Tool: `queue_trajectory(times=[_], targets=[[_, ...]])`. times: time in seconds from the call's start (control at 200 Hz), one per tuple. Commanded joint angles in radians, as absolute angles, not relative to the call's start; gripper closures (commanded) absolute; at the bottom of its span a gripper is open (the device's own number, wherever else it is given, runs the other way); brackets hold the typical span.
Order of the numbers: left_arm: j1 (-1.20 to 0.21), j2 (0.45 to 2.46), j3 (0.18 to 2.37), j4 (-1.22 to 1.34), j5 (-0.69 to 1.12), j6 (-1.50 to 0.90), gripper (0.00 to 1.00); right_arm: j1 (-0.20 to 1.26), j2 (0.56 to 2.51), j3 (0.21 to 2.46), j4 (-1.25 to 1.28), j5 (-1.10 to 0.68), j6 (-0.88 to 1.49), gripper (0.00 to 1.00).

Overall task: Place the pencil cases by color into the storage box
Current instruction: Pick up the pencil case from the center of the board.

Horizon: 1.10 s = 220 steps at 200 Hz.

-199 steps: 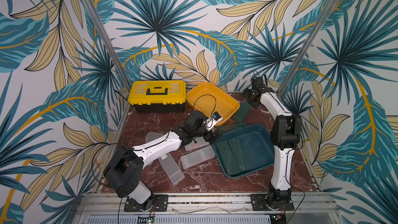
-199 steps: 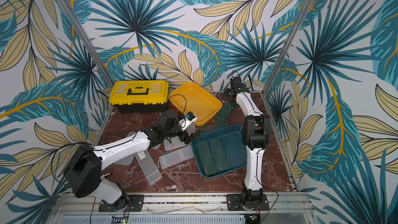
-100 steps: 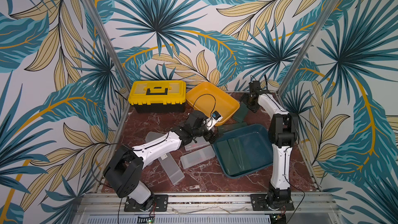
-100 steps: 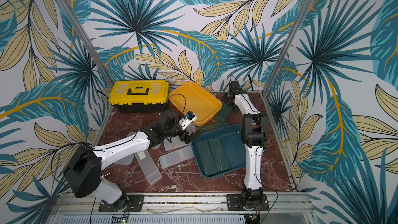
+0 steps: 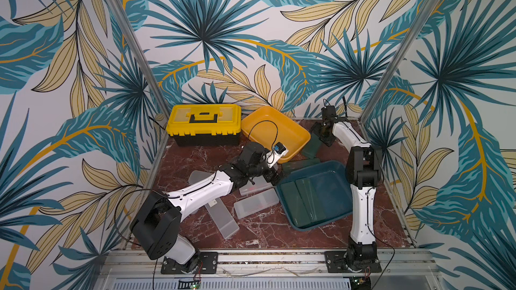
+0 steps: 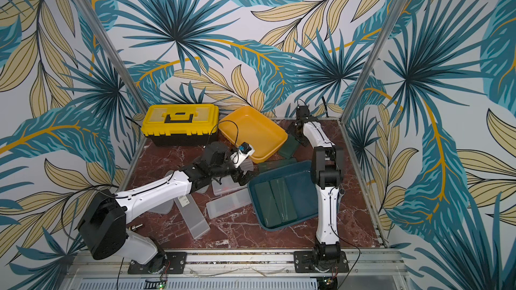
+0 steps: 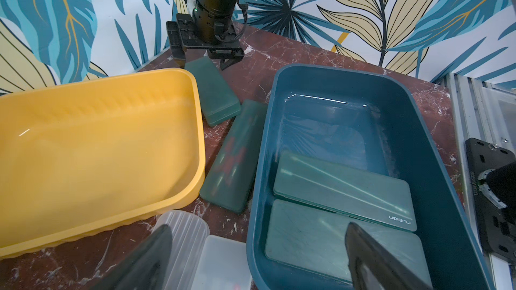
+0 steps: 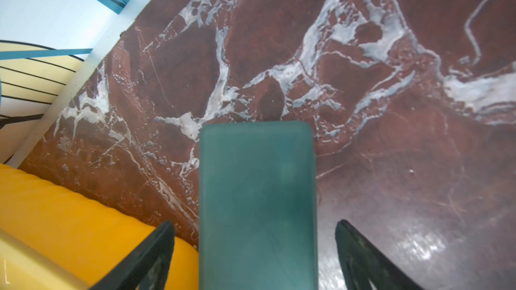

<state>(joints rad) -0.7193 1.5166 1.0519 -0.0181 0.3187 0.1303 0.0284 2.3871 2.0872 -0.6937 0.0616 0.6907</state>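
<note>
One toolbox, one yellow bin, one blue bin: two green pencil cases inside it, two beside it, at least four frosted cases nearby. Left gripper spread, empty; right gripper spread astride a green case. Red marble table, leaf-patterned walls.

Marble table: toolbox, yellow bin, blue bin, cases
</note>
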Motion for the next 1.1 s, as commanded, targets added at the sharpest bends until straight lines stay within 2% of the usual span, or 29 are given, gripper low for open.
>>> queue_trajectory(times=[0.0,0.721,1.096], targets=[[-0.723,1.485,1.037,-0.002,0.327,0.133,0.03,0.028,2.425,2.109,-0.742,0.06,0.663,0.1],[-0.724,1.479,1.034,-0.003,0.325,0.123,0.03,0.017,2.497,2.183,-0.8,0.067,0.619,0.13],[-0.723,1.483,1.039,-0.003,0.325,0.118,0.03,0.016,2.472,2.186,-0.776,0.074,0.6,0.27]])
